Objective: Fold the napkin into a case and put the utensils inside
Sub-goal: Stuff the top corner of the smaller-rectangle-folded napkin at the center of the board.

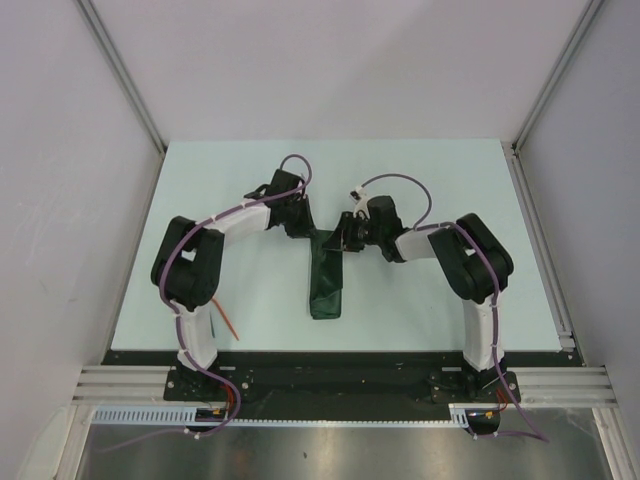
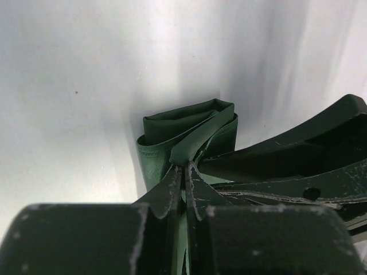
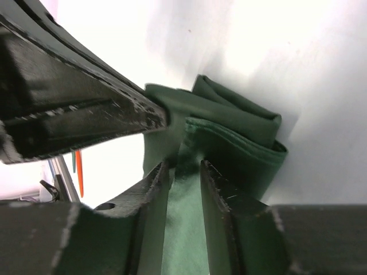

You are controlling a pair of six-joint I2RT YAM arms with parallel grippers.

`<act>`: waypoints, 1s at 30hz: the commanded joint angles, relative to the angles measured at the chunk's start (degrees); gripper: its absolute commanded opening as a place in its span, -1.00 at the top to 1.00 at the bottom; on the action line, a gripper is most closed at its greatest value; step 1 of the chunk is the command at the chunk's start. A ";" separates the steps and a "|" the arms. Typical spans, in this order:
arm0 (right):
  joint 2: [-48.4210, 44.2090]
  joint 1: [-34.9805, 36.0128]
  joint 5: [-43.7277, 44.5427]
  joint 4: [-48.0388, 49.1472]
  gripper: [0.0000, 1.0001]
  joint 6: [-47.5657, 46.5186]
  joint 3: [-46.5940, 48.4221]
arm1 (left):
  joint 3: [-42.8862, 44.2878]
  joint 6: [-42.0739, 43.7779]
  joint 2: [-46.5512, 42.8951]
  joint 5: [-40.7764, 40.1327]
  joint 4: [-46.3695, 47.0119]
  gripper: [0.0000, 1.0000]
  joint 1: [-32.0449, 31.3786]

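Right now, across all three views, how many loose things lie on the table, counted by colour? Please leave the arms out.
dark green napkin: 1
orange-red utensil: 1
teal utensil: 1
Total: 3

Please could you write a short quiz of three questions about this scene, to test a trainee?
1. True or false: the orange utensil lies inside the napkin.
2. The left gripper is: A open, holding nothing; B shut on a fold of the napkin; C shut on the orange utensil.
3. Fill in: in the top view, the left gripper and the right gripper both meet the napkin at its ____ end (upper or lower in the picture).
Key: 1 false, it lies on the table, apart from the napkin; 2 B; 3 upper.
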 commanded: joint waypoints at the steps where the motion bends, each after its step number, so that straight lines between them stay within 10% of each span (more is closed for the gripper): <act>1: 0.89 0.48 0.34 1.63 0.42 0.29 3.38 | -1.24 -0.28 -2.50 1.29 2.52 0.88 0.45; 17: -1.21 0.30 1.22 0.48 0.84 1.34 2.87 | -3.43 -0.72 -3.47 1.82 3.75 0.96 0.45; 30: -4.74 -0.58 6.66 -10.92 0.34 -2.61 4.77 | -4.23 -1.33 -3.03 2.70 4.90 0.97 0.45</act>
